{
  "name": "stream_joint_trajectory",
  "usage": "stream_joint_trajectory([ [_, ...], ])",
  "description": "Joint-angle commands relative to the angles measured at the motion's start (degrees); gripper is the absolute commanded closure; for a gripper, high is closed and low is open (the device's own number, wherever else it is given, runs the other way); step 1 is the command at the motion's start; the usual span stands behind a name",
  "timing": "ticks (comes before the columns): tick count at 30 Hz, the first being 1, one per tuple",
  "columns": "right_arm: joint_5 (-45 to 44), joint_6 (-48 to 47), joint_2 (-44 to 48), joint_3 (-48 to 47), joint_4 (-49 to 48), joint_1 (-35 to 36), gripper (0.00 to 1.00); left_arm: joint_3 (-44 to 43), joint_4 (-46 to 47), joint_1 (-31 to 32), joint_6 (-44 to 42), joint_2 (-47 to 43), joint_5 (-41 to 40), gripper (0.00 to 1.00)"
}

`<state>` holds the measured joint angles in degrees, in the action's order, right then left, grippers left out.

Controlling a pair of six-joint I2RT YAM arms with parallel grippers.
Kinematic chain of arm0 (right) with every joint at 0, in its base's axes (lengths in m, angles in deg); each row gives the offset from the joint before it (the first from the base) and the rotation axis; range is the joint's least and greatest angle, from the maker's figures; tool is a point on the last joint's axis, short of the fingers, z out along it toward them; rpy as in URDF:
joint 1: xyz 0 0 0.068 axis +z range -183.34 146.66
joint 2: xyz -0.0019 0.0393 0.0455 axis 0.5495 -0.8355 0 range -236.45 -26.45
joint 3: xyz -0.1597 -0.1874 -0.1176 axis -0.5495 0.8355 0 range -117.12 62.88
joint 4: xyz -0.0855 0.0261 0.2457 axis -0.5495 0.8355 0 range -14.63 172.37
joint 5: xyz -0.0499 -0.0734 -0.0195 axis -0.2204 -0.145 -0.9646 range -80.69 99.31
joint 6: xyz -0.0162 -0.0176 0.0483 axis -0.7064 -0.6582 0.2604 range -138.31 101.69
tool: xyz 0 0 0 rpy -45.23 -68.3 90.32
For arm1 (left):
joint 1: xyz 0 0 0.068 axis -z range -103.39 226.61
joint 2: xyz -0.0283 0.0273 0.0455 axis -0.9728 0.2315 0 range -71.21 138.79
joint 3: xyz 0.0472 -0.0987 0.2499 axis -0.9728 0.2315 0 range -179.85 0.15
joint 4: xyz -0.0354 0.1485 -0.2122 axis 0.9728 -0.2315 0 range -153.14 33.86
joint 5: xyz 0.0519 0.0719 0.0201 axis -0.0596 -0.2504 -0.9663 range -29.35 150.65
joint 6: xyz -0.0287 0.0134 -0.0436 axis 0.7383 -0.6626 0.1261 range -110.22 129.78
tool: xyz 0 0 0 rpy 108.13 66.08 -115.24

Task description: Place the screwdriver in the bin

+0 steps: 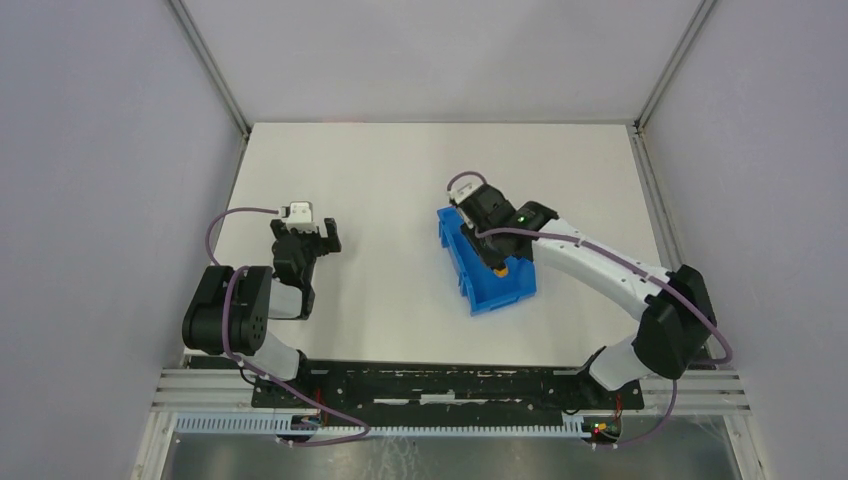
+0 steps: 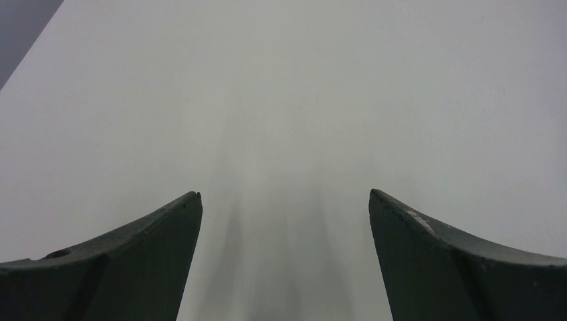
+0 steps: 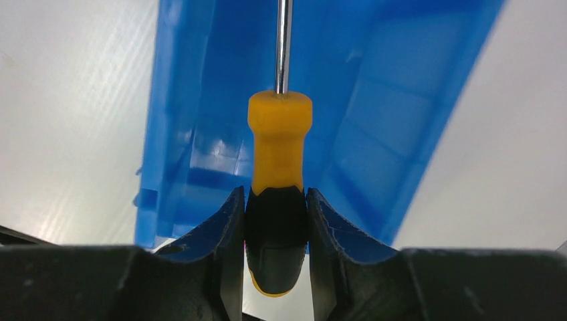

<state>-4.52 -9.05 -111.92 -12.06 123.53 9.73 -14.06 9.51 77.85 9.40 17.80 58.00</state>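
Observation:
The screwdriver (image 3: 279, 140) has an orange-yellow and black handle and a thin metal shaft that points into the blue bin (image 3: 374, 100). My right gripper (image 3: 274, 191) is shut on the black end of the handle, with a finger pressed against each side. From above, the right gripper (image 1: 497, 260) hangs over the bin (image 1: 462, 265), and only a bit of the orange screwdriver (image 1: 501, 268) shows under it. My left gripper (image 1: 322, 240) stands open on the left of the table, far from the bin. In its own view the left gripper (image 2: 284, 197) has nothing between its fingers.
The white table (image 1: 400, 180) is enclosed by grey walls at the back and both sides. The bin lies at an angle right of centre. The arm bases sit on a black rail (image 1: 430, 385) at the near edge.

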Motion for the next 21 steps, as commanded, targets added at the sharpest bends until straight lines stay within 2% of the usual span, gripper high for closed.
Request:
stream_joint_trajectory([
  [1,-1.74,-0.59,-2.16,8.28,-11.98,0.85,1.0,-0.2,1.24,-0.27,1.88,-0.94,0.29,0.0],
  [6,-1.56,-1.84,-7.02,14.54,-21.02,0.83,1.0,-0.13,1.26,-0.27,1.88,-0.95,0.29,0.0],
  [7,-1.4,-1.72,-8.01,15.27,-22.39,0.88,0.97,-0.19,1.28,-0.27,1.88,-0.95,0.28,0.0],
  [8,-1.05,-1.84,-8.93,16.13,-23.5,0.77,0.92,-0.2,1.24,-0.27,1.88,-0.95,0.29,0.0],
  [10,-0.99,-1.8,-10.32,16.59,-24.08,0.77,0.74,-0.19,1.26,-0.27,1.88,-0.95,0.29,0.0],
  [13,-1.56,-1.66,-10.24,15.7,-22.89,0.78,0.56,-0.16,1.24,-0.25,1.88,-0.95,0.29,0.0],
  [16,-2.75,-1.68,-7.38,13.86,-20.84,0.8,0.47,-0.19,1.31,-0.26,1.88,-0.95,0.28,0.0],
  [21,-6.32,-2.28,1.5,9.06,-16.48,0.83,0.41,-0.14,1.26,-0.27,1.88,-0.9,0.34,0.0],
])
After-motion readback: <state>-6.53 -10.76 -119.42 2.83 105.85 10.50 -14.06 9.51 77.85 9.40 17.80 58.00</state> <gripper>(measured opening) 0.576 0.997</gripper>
